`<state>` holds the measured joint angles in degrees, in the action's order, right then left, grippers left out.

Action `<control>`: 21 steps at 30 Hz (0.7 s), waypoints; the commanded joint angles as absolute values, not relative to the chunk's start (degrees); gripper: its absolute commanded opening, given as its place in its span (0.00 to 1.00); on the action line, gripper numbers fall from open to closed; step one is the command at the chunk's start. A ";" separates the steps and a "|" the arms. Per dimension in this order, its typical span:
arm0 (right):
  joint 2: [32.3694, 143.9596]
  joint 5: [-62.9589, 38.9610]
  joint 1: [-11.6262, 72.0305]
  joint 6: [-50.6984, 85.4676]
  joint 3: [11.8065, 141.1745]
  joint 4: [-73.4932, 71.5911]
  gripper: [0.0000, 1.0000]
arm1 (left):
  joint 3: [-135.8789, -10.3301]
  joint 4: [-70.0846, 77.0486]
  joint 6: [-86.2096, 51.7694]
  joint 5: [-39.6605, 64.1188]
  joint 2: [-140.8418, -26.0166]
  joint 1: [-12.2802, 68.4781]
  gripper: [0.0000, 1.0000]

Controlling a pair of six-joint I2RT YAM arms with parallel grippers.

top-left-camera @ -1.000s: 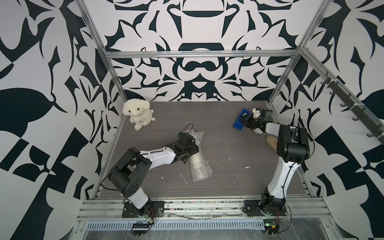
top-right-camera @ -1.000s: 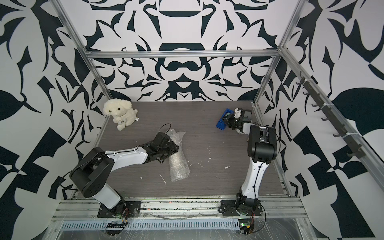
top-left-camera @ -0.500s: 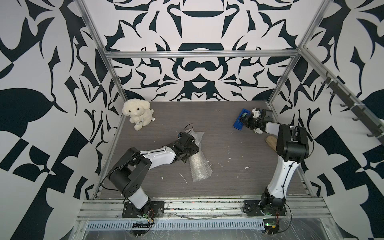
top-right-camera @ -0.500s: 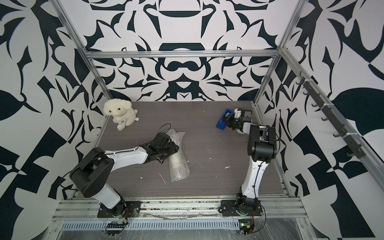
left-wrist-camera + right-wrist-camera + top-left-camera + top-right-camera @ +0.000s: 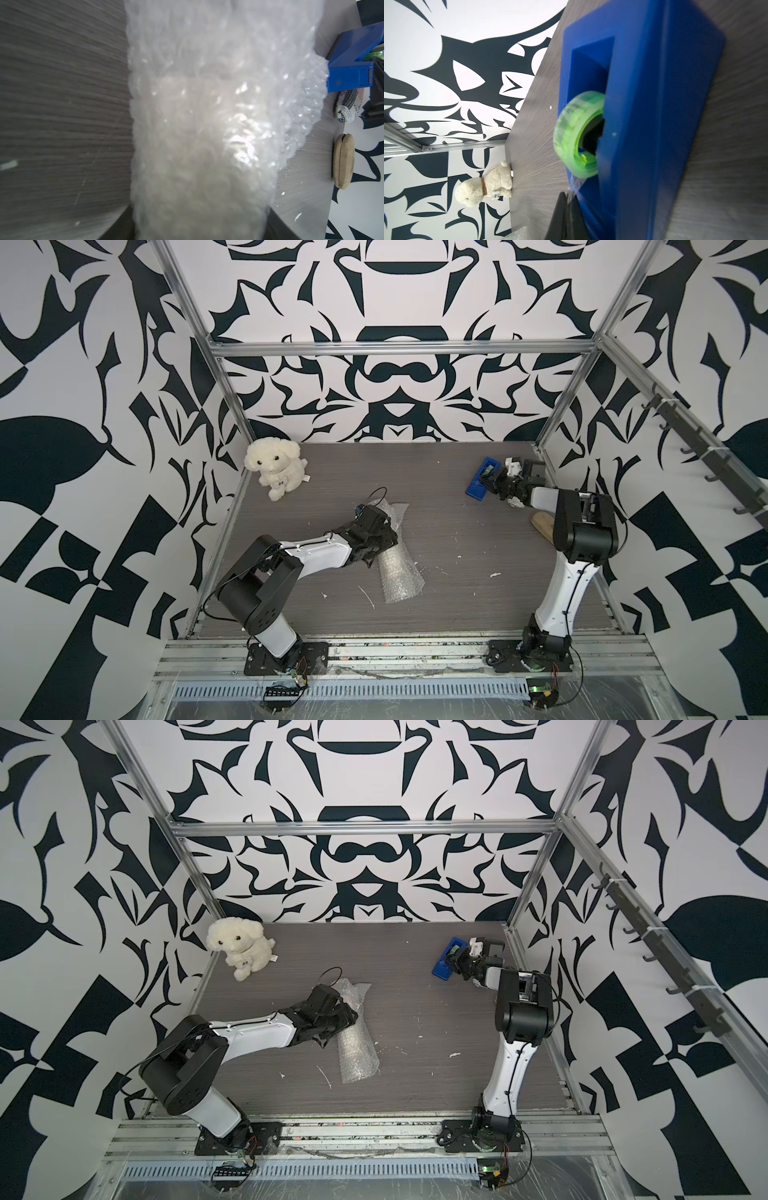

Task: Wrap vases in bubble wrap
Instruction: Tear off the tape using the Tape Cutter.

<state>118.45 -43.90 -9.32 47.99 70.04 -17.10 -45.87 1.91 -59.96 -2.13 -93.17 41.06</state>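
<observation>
On the near-middle part of the table (image 5: 478, 605) lies the bubble wrap (image 5: 401, 578). It is rolled into a loose tube with the vase (image 5: 182, 145) inside. Through the clear plastic, the left wrist view shows the vase only as a cream, blurred shape. The long axis of the bundle runs from near to far, almost straight, with the near end a little more to the right. The near end spreads wide and flat, so it looks like empty wrap. Which end of the bundle holds the scalloped rim cannot be told.

At the middle of the bundle is the left gripper (image 5: 380, 537). Its fingers (image 5: 116, 226) lie against both sides of the tube, so it is clamped on the wrapped body with the jaws fairly wide.

This is probably the right place to hold, because there the stiff vase backs up the soft plastic. The loose ends would only crumple. The wrap is light, slippery and springy, and it will likely open by itself if nothing holds it. The vase under it is hard and probably breakable, so moderate pressure is wiser.

At the far right, the right gripper (image 5: 494, 485) is at the blue tape dispenser (image 5: 478, 485). Its jaws are together, and they seem to pinch the tape strip (image 5: 576, 185) that comes from the green tape roll (image 5: 577, 133). At the far left sits a plush dog (image 5: 276, 466), well apart from the bundle.
</observation>
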 commanded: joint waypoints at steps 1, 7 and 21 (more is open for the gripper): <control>115.72 -46.86 -8.80 51.29 68.67 -21.03 0.00 | -47.02 3.51 -59.14 -2.47 -92.50 41.23 0.26; 114.54 -48.42 -8.36 54.37 67.11 -24.74 0.00 | -47.11 3.25 -59.06 -2.81 -92.86 41.24 0.26; 111.13 -49.05 -6.86 53.23 63.88 -22.98 0.00 | -47.20 3.34 -58.97 -2.93 -93.34 41.22 0.26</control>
